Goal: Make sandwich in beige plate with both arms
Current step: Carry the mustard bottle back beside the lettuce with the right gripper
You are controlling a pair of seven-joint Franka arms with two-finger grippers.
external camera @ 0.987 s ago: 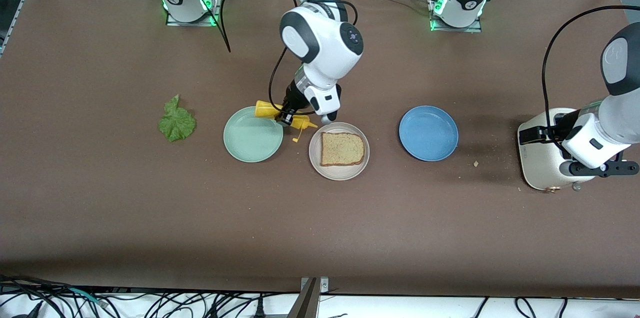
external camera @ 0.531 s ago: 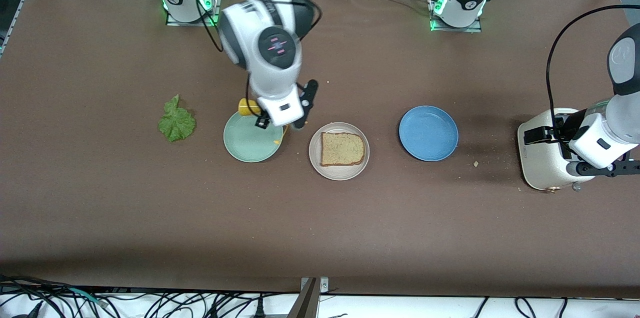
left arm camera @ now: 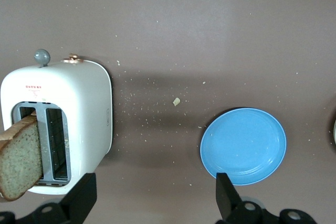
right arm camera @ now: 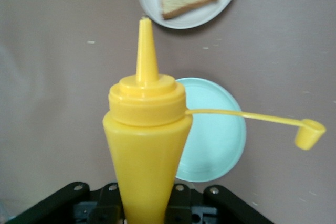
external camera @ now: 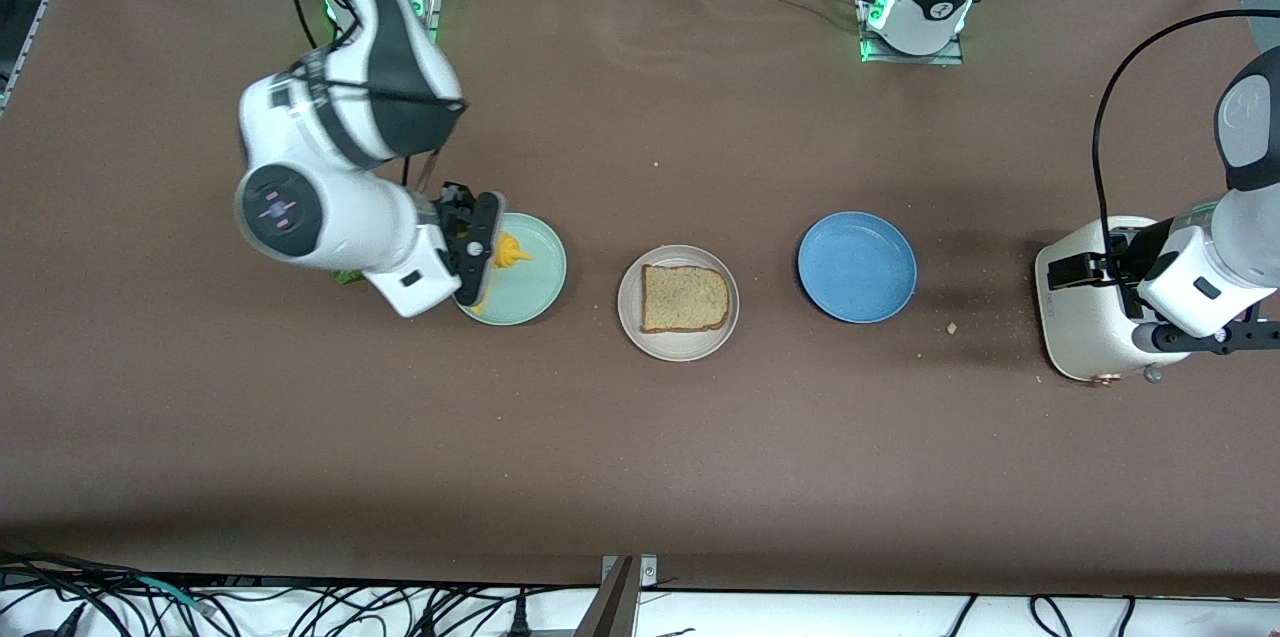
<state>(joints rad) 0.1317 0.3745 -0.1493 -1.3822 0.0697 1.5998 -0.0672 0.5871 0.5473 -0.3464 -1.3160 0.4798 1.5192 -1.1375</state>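
Over the mint-green plate (external camera: pixel 530 277), at about 9 o'clock from the beige plate (external camera: pixel 678 344), the right gripper (external camera: pixel 478 247) is clenched on a yellow squeeze bottle (right arm camera: pixel 144 150), its cap (right arm camera: pixel 310 133) hanging off on a thin strap. The beige plate has one slice of toasted bread (external camera: pixel 684 298) lying flat on it, no top slice on it yet. A bit of green lettuce (external camera: pixel 346 276) peeks out from under the right arm, at roughly 9 o'clock from the mint plate. The blue plate (external camera: pixel 857 267) sits at 3 o'clock from the beige one. The left gripper (left arm camera: pixel 152 203) hangs over the table just beside the white toaster (left arm camera: pixel 79 108) with its jaws spread wide, gripping nothing, and a second bread slice (left arm camera: pixel 20 160) pokes out of one toaster slot.
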